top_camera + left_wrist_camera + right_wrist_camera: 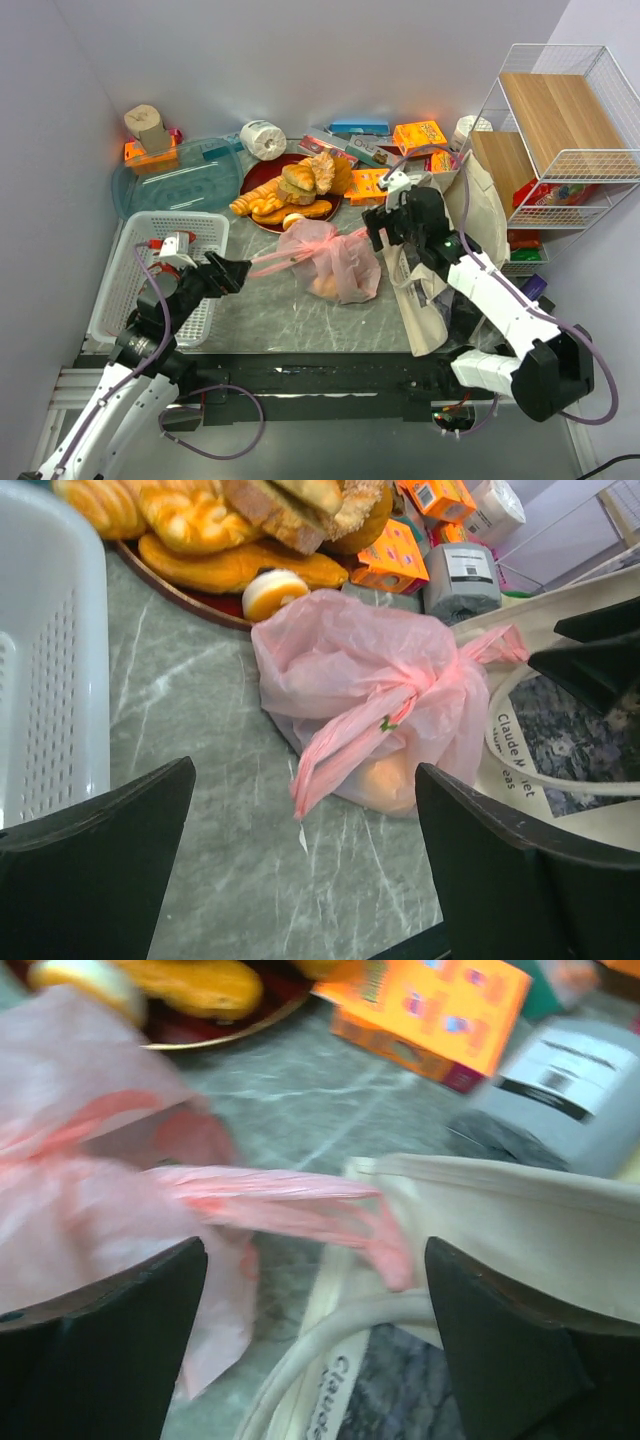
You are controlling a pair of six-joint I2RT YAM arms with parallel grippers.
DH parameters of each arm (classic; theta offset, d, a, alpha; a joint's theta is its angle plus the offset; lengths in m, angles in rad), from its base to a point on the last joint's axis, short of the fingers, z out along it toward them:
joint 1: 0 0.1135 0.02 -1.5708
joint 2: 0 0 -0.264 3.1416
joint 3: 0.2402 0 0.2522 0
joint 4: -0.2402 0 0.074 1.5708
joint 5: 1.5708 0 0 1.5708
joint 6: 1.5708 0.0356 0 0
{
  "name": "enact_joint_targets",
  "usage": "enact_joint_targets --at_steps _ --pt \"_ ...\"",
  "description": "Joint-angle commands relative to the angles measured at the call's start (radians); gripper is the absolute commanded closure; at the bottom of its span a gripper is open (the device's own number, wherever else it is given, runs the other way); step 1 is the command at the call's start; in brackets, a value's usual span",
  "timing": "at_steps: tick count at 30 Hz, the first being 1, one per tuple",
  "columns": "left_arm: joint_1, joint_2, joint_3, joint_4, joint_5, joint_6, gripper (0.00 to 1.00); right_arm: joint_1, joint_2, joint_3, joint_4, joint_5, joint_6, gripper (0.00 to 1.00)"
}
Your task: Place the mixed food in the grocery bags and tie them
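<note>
The pink grocery bag [330, 262] lies on the table's middle, its handles knotted over the top [440, 675]. A yellow-orange piece of food [385, 780] shows through the plastic. One handle tail [330, 750] trails toward my left gripper [240, 272], which is open, the tail's end lying loose ahead of its fingers [305, 780]. The other tail [290, 1195] stretches across in front of my right gripper [378, 228], also open [315, 1250] and holding nothing. The beige canvas tote [422, 295] stands just right of the pink bag, under the right gripper, with its strap [330, 1335] between the fingers.
A red plate of breads [262, 220] sits behind the pink bag. A white basket [150, 290] stands at the left, a blue tray [180, 178] behind it. Orange boxes [420, 135] and a grey can [460, 575] crowd the back. A wire shelf [565, 130] fills the right.
</note>
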Motion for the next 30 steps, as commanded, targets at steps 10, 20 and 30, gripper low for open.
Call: enact_joint_targets --at_steps 10,20,30 --pt "0.118 0.412 0.419 0.004 0.074 0.29 0.04 0.274 0.168 0.335 -0.154 -0.123 0.021 0.01" --pt "0.281 0.466 0.373 0.082 0.208 0.35 0.04 0.303 0.398 0.401 -0.268 -0.012 0.05 0.01" --pt "0.293 0.5 0.371 0.064 0.226 0.351 0.04 0.321 0.493 0.363 -0.212 -0.204 0.077 0.06"
